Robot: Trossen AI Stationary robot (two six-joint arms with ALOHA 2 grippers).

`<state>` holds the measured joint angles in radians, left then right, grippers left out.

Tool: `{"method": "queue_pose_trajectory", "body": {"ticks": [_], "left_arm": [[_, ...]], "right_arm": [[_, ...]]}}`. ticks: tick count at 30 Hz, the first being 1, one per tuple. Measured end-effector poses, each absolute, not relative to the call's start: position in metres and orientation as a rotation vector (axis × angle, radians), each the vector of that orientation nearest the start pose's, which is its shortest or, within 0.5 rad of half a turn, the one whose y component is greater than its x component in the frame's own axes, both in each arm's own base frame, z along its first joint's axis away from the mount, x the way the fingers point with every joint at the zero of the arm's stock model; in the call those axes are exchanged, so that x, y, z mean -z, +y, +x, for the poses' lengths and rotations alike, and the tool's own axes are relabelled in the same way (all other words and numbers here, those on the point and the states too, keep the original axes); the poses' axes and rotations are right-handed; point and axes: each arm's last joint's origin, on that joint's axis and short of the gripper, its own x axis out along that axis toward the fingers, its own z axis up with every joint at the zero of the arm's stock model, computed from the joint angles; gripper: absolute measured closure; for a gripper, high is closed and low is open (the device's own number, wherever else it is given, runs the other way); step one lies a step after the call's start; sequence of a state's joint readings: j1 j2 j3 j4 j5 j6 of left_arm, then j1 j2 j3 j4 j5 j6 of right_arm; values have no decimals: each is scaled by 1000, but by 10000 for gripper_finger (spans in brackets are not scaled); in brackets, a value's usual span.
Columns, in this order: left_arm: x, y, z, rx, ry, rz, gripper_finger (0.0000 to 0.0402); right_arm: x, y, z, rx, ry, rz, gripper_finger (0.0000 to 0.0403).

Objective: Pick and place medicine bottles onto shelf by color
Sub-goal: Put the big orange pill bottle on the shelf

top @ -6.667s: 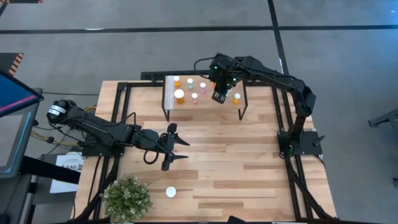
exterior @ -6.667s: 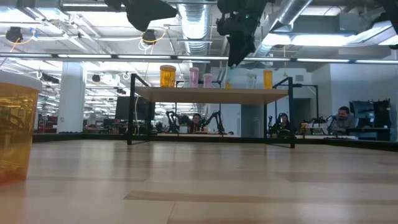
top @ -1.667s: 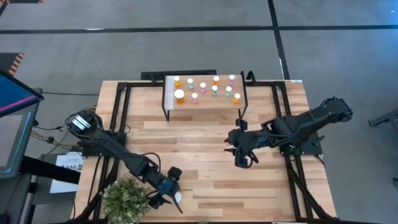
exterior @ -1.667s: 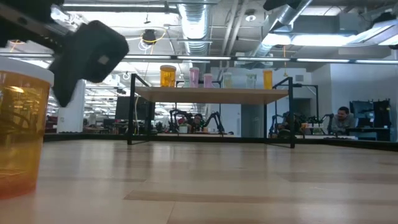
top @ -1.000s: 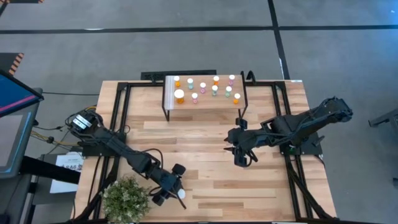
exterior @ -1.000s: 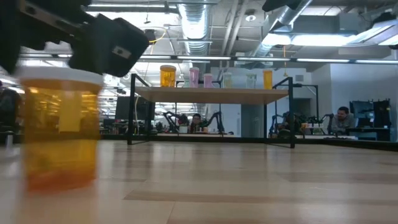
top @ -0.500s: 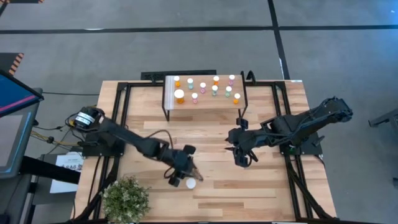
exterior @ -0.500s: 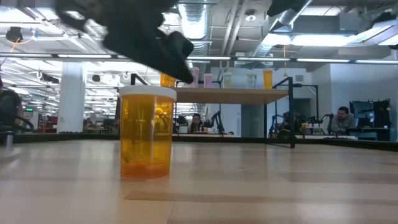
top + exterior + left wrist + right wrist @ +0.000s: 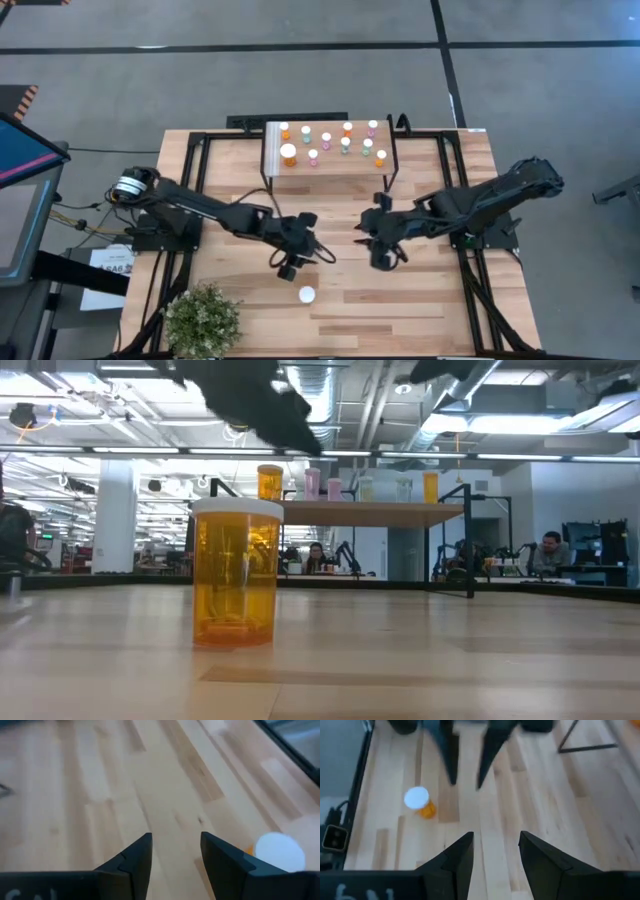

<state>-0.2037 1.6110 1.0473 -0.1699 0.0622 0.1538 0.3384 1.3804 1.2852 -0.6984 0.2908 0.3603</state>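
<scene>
A large orange medicine bottle [image 9: 306, 295] with a white cap stands upright on its base on the table toward the near edge, also seen in the low view [image 9: 236, 575]. My left gripper [image 9: 318, 248] hovers open just beyond it toward the far side, with nothing between its fingers [image 9: 175, 845]. My right gripper [image 9: 366, 245] hangs open over the table's middle right, facing the left one [image 9: 496, 845]. The shelf [image 9: 270, 150] stands at the far edge with several small bottles and one larger orange bottle [image 9: 288, 153] on top.
A small potted plant [image 9: 203, 318] sits at the near left corner. Black frame rails [image 9: 190, 170] run along the table's left and right sides. Bare wood lies between the shelf and the two grippers. People sit at desks in the room beyond [image 9: 548, 550].
My left gripper has swung from beside the plant toward the table's right with the orange bottle, left it standing upright, then risen and moved on toward the far edge and the middle. The bottle has stayed put for the last half second.
</scene>
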Motion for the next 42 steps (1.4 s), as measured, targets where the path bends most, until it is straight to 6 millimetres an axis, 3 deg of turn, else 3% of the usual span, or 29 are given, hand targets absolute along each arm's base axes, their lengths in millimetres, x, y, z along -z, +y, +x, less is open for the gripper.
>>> {"method": "queue_pose_trajectory", "body": {"ticks": [5,13,21,30,42], "left_arm": [[-254,-66,305,207,629,235,248],[-297,-54,242,127,279,184,248],[-303,-45,202,60,25,140,248],[-294,-39,191,-17,-58,139,248],[-294,-37,190,-39,-65,137,248]], "right_arm": [[-312,102,293,31,768,49,223],[-272,122,339,-20,722,-10,225],[-257,124,380,-65,764,17,190],[-231,136,425,-182,942,2,153],[-211,161,444,-309,1018,22,152]]}}
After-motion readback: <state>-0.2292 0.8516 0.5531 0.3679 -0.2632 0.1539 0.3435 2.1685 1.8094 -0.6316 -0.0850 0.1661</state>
